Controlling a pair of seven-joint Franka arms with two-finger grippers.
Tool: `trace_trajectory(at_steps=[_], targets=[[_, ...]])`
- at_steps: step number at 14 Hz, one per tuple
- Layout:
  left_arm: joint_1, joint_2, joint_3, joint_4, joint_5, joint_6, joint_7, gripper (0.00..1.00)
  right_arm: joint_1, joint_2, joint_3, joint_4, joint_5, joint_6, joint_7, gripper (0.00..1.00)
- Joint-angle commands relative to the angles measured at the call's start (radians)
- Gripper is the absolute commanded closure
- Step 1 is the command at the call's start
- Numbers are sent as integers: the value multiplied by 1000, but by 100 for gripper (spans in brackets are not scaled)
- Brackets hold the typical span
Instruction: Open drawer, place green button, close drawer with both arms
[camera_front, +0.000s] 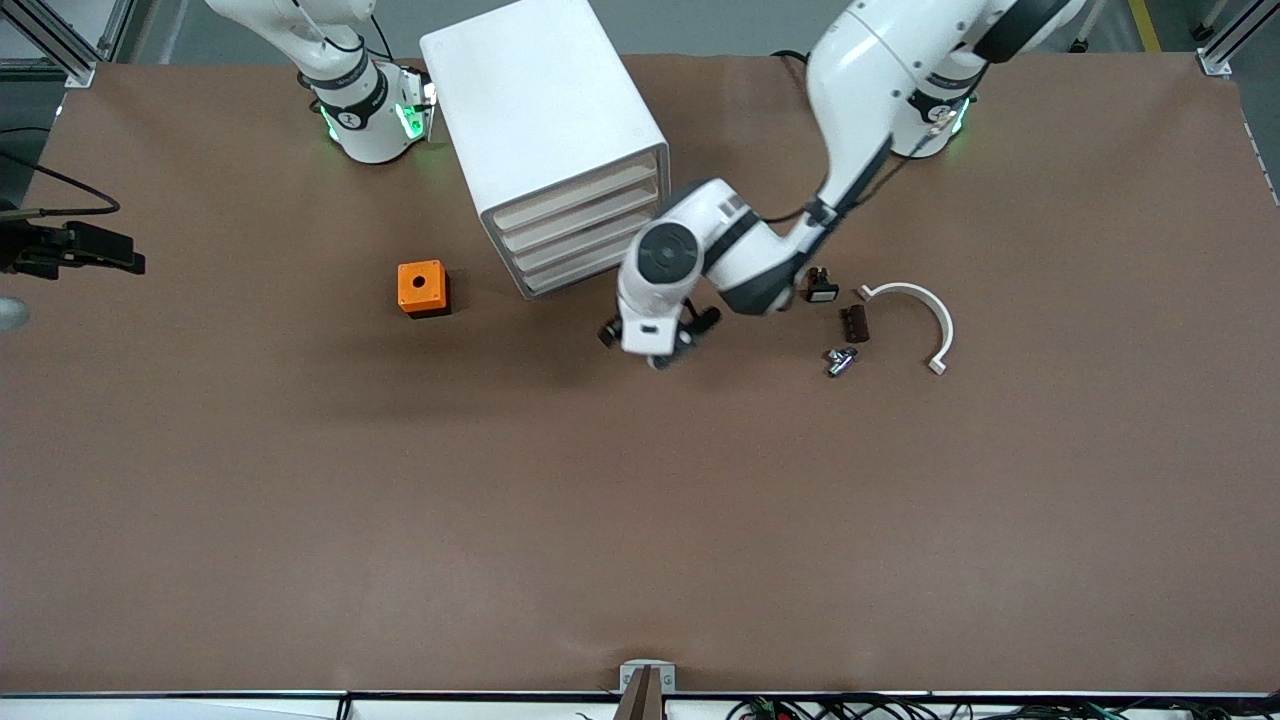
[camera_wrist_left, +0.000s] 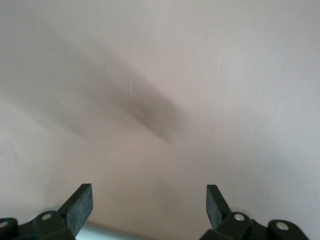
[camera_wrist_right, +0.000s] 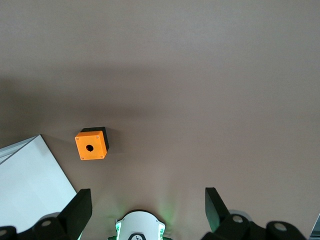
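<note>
Item 1: white boxy cabinet (camera_front: 545, 120) with rounded edges, standing on the brown counter (camera_front: 640, 500) between the 2 arm bases. It holds 4 alike shallow drawers, all shut. The task's drawer (camera_front: 585, 270) is the lowest of the 4, its front facing the front camera and angled toward the left arm's end.

Item 2: left tool (camera_front: 658, 340), black, 2-fingered, low over the counter just in front of that lowest drawer's front, at the corner nearest the left arm's end. The left wrist view shows both fingers (camera_wrist_left: 80, 205) spread wide with nothing between them, only a pale blurred surface ahead. Judgement: the drawer lies just beside this tool, on the cabinet side, with its long axis running along the cabinet face, so the opening pull falls to the left arm.

Item 3: right tool (camera_wrist_right: 145, 210), high over the counter near its own base, fingers wide and empty; this arm waits.

Item 4: tiny silver metal fitting, lying on the counter past the left tool toward the left arm's end, near a small black switch (camera_front: 821, 286), a dark brown block (camera_front: 854, 323) and a white curved bracket (camera_front: 925, 315).

Item 5: orange cube (camera_front: 423, 288) with a hole, toward the right arm's end.
</note>
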Motion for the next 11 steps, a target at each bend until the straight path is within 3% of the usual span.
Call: trace_trajectory(at_steps=[1, 5, 7, 11], targets=[[78, -54, -6, 18, 92, -6, -10, 0, -18, -82, 15, -72, -8, 34, -3, 0], [210, -140, -6, 55, 127, -9, 58, 0, -17, -219, 15, -226, -2, 125, -3, 0], [275, -186, -6, 52, 130, -38, 145, 0, -15, -239, 17, -229, 0, 125, -3, 0], [401, -264, -9, 52, 129, -216, 353, 0, -11, -280, 17, -229, 1, 125, -3, 0]])
